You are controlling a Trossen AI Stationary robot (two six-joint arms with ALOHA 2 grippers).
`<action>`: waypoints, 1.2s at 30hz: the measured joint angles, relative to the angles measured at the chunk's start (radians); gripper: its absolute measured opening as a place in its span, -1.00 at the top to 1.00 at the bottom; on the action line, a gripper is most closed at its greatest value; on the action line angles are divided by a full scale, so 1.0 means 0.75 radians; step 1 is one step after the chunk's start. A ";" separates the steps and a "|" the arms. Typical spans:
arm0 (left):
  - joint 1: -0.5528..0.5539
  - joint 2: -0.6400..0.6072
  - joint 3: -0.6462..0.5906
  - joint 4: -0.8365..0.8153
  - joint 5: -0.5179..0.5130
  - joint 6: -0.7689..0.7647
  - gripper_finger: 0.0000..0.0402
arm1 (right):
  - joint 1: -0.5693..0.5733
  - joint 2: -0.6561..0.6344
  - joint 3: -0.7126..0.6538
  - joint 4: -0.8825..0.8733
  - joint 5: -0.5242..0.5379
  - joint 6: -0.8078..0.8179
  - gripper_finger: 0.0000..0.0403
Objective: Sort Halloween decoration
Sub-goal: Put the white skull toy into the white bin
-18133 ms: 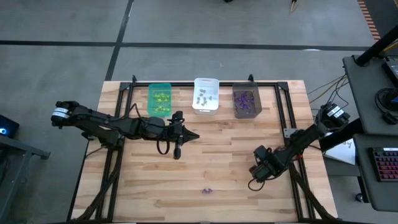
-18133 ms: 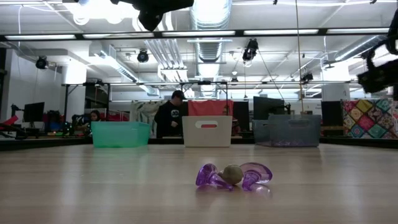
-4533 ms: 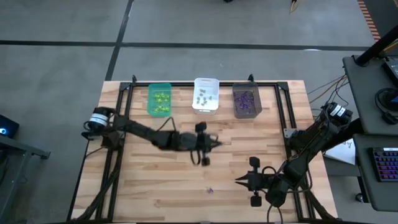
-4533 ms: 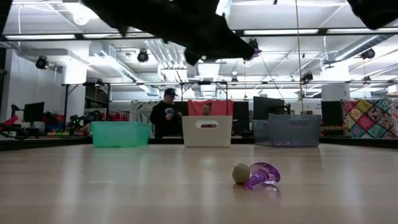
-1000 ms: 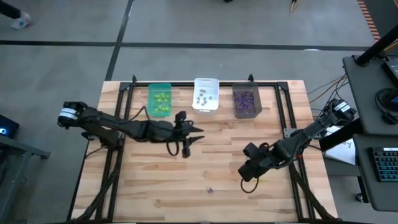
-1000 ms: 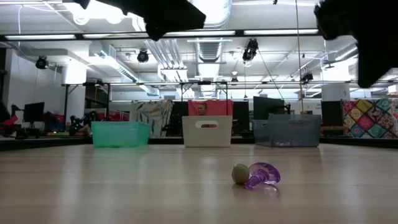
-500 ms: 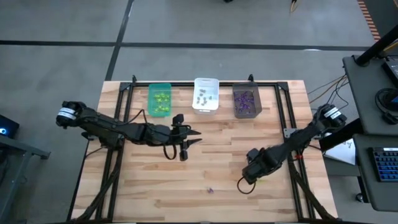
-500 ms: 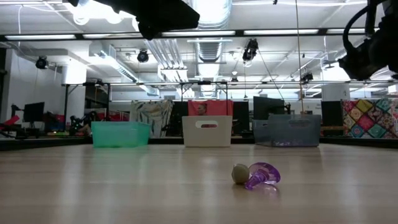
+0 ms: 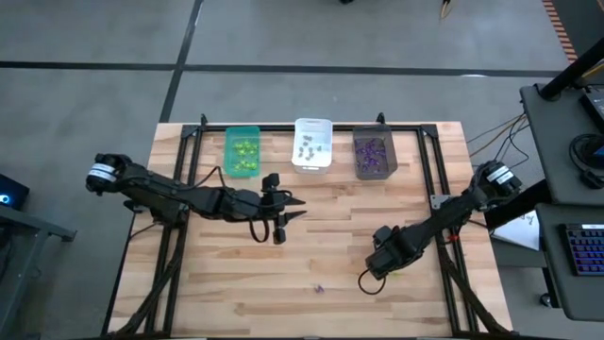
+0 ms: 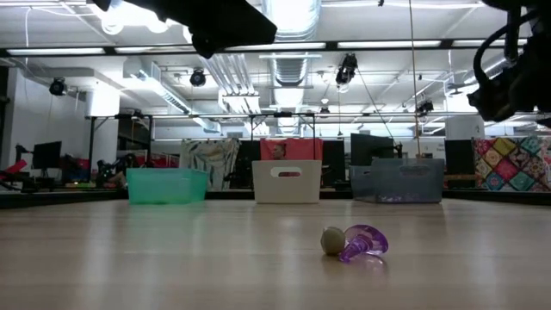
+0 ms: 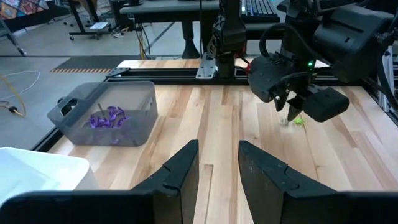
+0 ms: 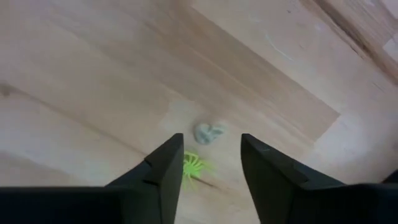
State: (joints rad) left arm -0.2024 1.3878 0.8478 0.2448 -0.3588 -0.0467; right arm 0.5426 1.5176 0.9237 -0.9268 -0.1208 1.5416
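Both fingers of right hand point(image 12: 208, 155) parted, empty.

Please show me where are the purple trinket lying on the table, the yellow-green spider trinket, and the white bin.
purple trinket point(image 10: 363, 242): low view, on its translucent purple body.
yellow-green spider trinket point(image 12: 192, 165): right wrist view, on its body beside the finger.
white bin point(image 9: 312, 144): high view, on its floor between the grey pieces.

Worktop point(image 9: 321, 236) of pale, smooth, matt wooden planks in a black metal frame point(image 9: 429, 161); translucent plastic bins, green point(image 9: 242, 151), white point(image 9: 312, 144) and smoky grey point(image 9: 374, 153); glossy translucent purple plastic trinket point(image 10: 363, 242); matt black tool fingers point(image 11: 180, 168).
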 joint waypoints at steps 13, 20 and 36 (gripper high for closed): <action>0.001 0.031 0.000 0.000 -0.002 0.000 0.53 | 0.000 0.145 0.000 0.073 -0.041 -0.014 0.22; 0.001 0.033 0.000 0.001 -0.002 0.000 0.53 | 0.000 0.150 0.001 0.097 -0.033 -0.034 0.43; 0.001 0.033 0.000 0.002 -0.003 0.000 0.53 | 0.001 0.151 0.002 0.107 0.005 -0.056 0.86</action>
State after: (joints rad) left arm -0.2020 1.4124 0.8478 0.2466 -0.3607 -0.0467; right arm 0.5433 1.6308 0.9249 -0.8463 -0.1169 1.4999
